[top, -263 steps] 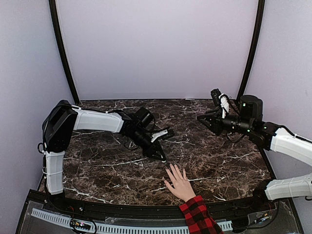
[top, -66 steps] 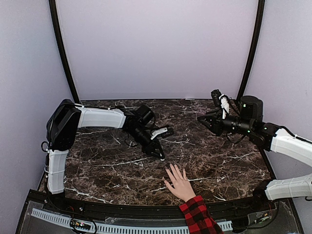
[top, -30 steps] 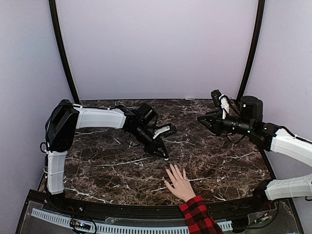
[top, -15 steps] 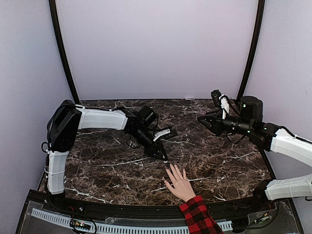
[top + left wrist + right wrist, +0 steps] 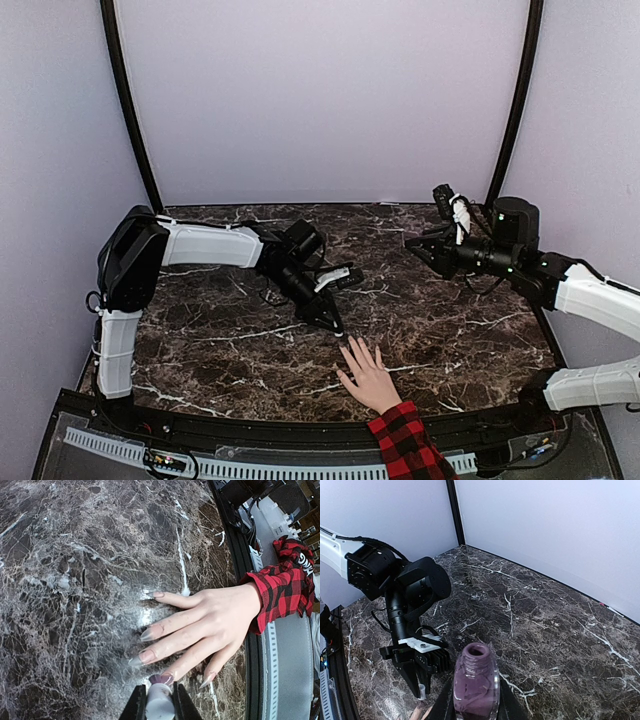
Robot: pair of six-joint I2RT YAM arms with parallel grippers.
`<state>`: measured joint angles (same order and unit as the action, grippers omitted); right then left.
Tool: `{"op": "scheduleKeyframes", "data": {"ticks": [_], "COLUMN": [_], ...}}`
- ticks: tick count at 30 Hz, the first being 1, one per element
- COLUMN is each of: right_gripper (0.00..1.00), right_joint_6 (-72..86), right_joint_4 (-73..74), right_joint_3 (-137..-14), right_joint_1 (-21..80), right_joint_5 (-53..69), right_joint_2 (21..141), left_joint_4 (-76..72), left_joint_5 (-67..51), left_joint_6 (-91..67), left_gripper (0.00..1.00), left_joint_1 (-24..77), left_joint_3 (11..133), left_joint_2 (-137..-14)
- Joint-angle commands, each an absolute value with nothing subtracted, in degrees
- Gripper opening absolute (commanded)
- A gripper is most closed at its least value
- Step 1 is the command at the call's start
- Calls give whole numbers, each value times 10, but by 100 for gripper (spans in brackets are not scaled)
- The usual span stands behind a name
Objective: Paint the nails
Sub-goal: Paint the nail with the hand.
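Dark marble table (image 5: 200,340) veined in white, pale lilac walls on three sides. At the left, a white-and-black arm reaching in toward centre, left gripper (image 5: 328,318) clamped tight on a white brush cap (image 5: 159,704) and pointed down at the fingertips of a hand (image 5: 368,376). Hand lying flat, palm down, near the front edge, with a red-and-black plaid sleeve (image 5: 405,440) at the wrist. In the left wrist view, nails (image 5: 148,655) fanned out just ahead of the cap, mostly pale. One nail (image 5: 161,678) directly under the cap tinted purple, most likely the one in work. Bristles hidden behind the cap, so contact impossible to confirm. For a clean coat: lower gently, only enough to splay the bristles; draw from cuticle toward tip in a straight line along the finger; stay off the skin at either side; lift clear before crossing to the neighbouring nail. Probably early in the job, with four pale nails waiting. Far to the right, well apart from the hand, right gripper (image 5: 420,245) closed around an open bottle (image 5: 475,680) of purple polish, held upright, neck facing up. Hold it level and steady against a spill, and bring the brush back for a fresh dip at the first sign of thinning colour.
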<state>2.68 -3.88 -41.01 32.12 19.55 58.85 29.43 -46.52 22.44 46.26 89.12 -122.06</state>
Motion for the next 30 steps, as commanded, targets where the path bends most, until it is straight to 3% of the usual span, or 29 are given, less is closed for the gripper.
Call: {"op": "scheduleKeyframes", "data": {"ticks": [1,30], "right_gripper": [0,0], "right_joint_6": [28,28], "right_joint_4": [-71,-69], "right_joint_3": [-407,-404], "right_joint_1": [317,317], "right_joint_5": [192,190], "right_joint_2": [577,572], "left_joint_4": [313,322], "left_joint_5": [-480,-459], "left_joint_6": [240,244], "left_gripper": [0,0], "left_joint_1": [466,437], "left_joint_3": [911,914], "left_joint_2": [-1220,-1192]}}
